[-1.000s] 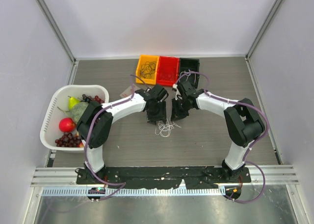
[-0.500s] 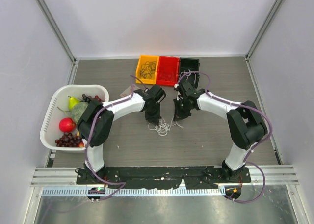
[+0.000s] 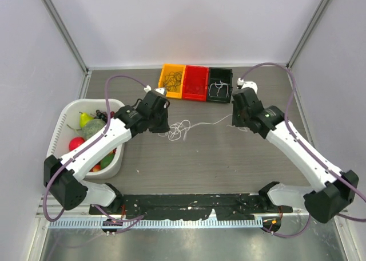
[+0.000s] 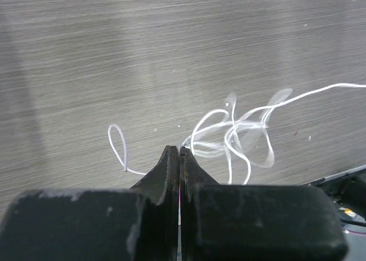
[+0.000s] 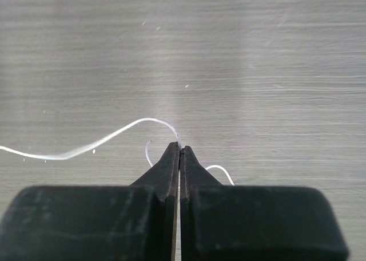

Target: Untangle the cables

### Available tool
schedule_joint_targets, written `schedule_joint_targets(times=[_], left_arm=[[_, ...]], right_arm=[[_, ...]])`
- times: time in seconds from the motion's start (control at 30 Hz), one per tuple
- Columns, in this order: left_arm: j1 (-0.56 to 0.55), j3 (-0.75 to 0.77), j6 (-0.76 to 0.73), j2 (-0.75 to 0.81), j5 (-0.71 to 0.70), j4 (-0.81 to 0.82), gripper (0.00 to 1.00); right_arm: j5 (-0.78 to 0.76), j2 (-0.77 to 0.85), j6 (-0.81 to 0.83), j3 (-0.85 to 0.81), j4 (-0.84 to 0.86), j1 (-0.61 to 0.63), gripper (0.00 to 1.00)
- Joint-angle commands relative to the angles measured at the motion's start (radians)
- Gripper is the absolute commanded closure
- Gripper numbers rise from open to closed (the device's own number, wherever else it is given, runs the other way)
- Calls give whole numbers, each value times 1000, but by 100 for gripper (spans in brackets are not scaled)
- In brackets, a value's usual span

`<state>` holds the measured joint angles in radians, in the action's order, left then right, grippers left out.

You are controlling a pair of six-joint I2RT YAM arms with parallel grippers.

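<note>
Two pinches held the white cable (image 3: 182,128): left fingers (image 4: 169,168) beside its loopy knot in the middle of the worktop (image 3: 229,163), right fingers (image 5: 170,165) near its right end. Stretching it seemed the step in hand; next, drawing both apart gently should slip the loops open.

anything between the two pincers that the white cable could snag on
Nothing visible. The left pincer and right pincer are both shut on the white cable; between them are only its own loops.
</note>
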<state>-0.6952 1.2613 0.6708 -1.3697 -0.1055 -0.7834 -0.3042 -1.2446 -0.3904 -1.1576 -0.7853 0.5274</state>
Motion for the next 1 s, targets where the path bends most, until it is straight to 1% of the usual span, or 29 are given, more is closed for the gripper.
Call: schedule_joint_targets(times=[0.0,0.17,0.23,0.33,0.4,0.47,0.53,0.67,0.73,0.87,0.97], left_arm=[[19,-39,-25,27,-57,-73,100],[28,-68,-20,73,-71,-97,100],[31,-74,-25,84,-72,-105,100],[36,-82,-30,95,-63,-111,100],[36,-88,-34,96,-69,-119,100],[37,-97,-37,93,-62,-119,100],[39,-124,-37,96,-39,-97,100],[40,-174,-22,89,0,-62,100],[40,-192,-8,80,10,-47,100],[42,-209,7,70,30,-17,100],[43,-221,3,63,24,-7,100]], right_arm=[[-211,83,-5,-105,-98,-21,99],[-363,134,-15,-241,-164,-23,99],[-398,145,-16,-293,-184,-24,99],[-368,172,4,-344,-163,-24,99],[-394,189,19,-388,-154,-24,99],[-456,206,38,-476,-146,-24,99],[-467,220,42,-555,-117,-24,99],[-399,283,48,-616,27,-24,99],[-372,293,41,-635,70,-24,99],[-285,281,45,-680,92,-24,99],[-243,287,58,-718,141,-24,99]])
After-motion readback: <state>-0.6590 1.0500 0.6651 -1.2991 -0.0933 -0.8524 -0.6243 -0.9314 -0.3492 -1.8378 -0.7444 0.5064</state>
